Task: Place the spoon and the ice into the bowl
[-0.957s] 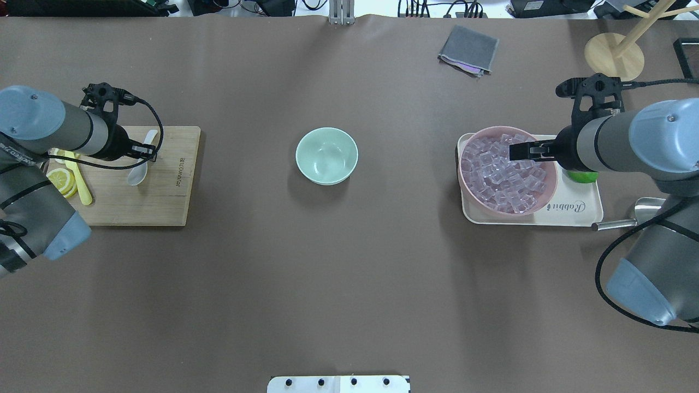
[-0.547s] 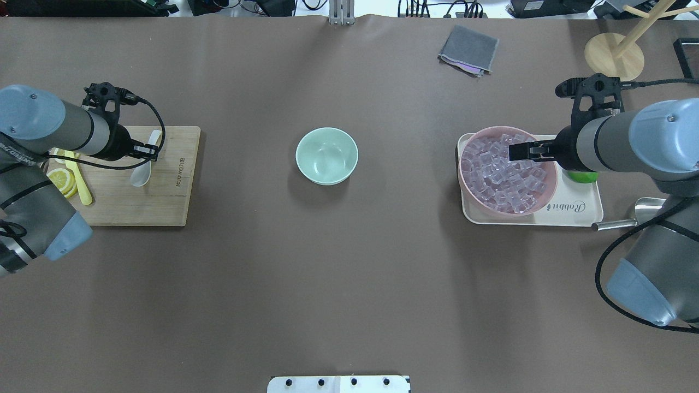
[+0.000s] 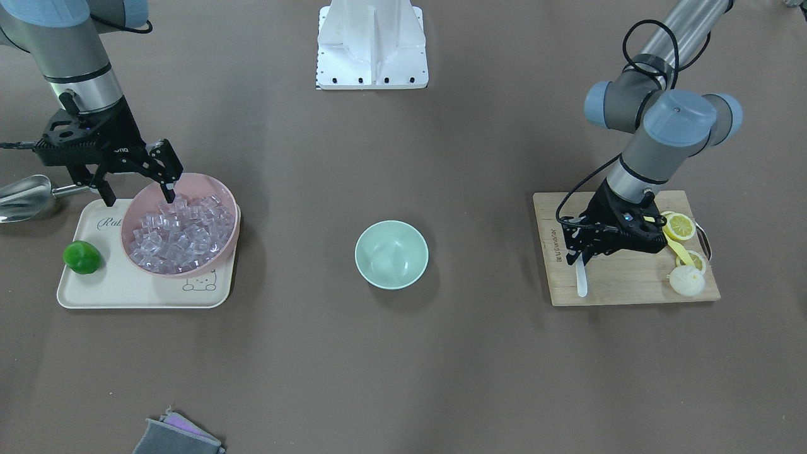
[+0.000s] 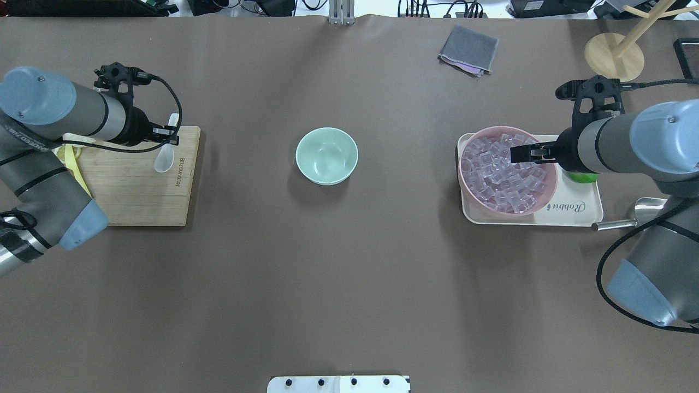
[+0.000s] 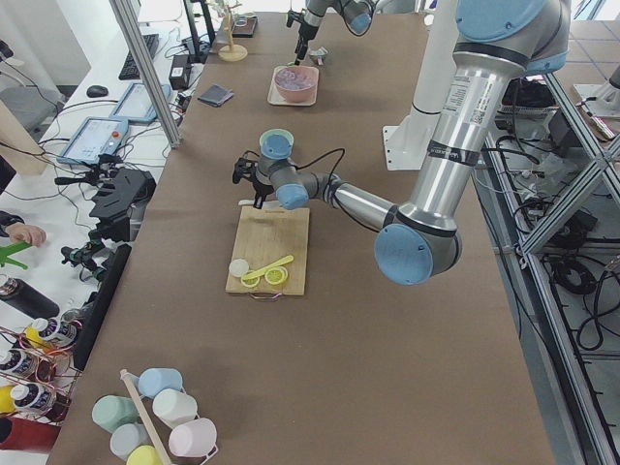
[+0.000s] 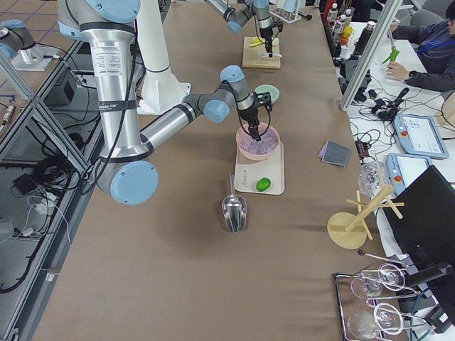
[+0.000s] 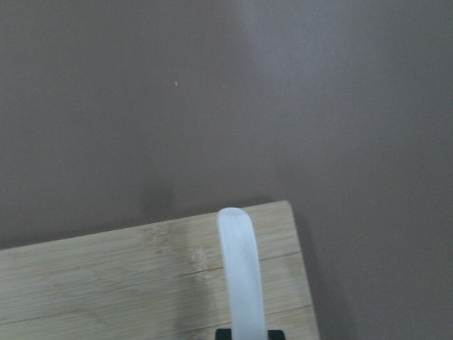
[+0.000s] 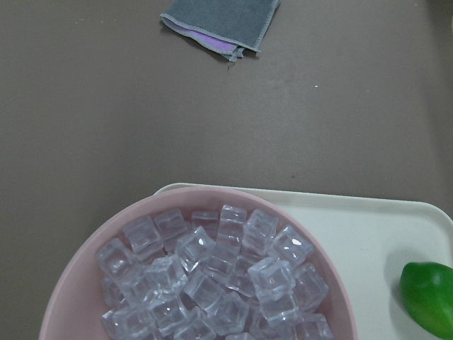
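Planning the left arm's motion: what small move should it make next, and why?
Probably carry the spoon sideways toward the mint bowl: the left gripper is shut on its handle over the cutting board, and the bowl sits empty.

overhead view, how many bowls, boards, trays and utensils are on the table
bowls: 2, mint-green bowl, pink bowl
cutting board: 1
tray: 1
utensils: 3, white spoon, yellow utensil, metal scoop
total: 7
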